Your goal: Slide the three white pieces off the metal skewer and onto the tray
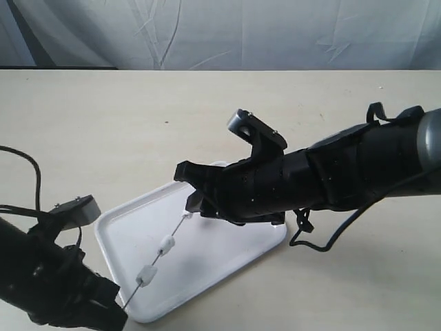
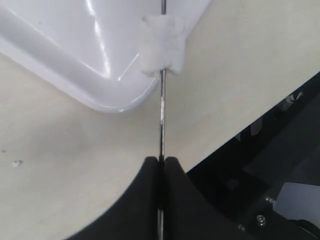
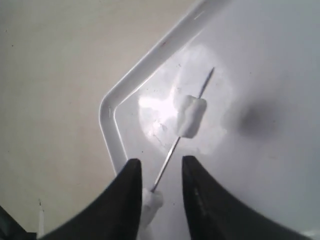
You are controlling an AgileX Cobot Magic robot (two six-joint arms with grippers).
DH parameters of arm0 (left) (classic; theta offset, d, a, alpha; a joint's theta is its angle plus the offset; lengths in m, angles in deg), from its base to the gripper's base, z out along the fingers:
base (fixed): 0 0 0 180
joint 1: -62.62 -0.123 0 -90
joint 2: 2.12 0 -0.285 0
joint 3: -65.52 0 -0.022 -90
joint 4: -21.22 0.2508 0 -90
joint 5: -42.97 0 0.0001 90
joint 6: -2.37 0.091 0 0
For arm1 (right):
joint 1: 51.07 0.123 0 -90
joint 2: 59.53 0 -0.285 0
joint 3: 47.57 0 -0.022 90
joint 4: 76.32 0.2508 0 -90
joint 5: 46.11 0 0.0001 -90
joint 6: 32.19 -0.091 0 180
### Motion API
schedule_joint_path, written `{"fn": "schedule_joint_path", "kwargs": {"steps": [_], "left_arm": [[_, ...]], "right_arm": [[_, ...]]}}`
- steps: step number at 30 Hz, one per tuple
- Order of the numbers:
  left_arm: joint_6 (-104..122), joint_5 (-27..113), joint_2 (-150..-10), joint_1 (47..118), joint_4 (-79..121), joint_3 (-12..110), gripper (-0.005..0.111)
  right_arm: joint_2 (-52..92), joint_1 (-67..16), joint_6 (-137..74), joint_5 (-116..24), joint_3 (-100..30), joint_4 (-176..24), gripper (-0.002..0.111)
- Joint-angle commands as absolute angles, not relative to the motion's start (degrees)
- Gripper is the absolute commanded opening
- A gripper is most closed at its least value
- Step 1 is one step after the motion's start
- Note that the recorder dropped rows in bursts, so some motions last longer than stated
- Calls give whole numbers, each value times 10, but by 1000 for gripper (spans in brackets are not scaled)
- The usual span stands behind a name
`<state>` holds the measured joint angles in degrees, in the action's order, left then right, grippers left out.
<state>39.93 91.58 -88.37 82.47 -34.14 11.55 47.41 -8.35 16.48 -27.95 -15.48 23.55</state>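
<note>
Metal skewer [image 1: 156, 260] slants over the tray [image 1: 227, 256], with white pieces [image 1: 166, 243] threaded on it. Left gripper [image 2: 161, 162] is clamped on its end, just off the tray's corner. Right gripper [image 3: 160, 170] has jaws apart short of the rod, gripping nothing. Best to pinch lightly behind a piece and push straight along the rod.

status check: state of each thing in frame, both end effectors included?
left end effector: shut on metal skewer
right end effector: open, fingers short of skewer
metal skewer: held at one end, slanting over tray
lower white piece: threaded on skewer
middle white piece: threaded on skewer
third white piece: at right end effector, partly hidden, looks threaded
tray: flat on table
</note>
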Motion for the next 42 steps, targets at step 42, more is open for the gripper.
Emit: {"fn": "schedule_joint_path", "kwargs": {"steps": [42], "left_arm": [[350, 934, -749, 821, -301, 94, 0]], "right_arm": [[479, -76, -94, -238, -201, 17, 39]]}}
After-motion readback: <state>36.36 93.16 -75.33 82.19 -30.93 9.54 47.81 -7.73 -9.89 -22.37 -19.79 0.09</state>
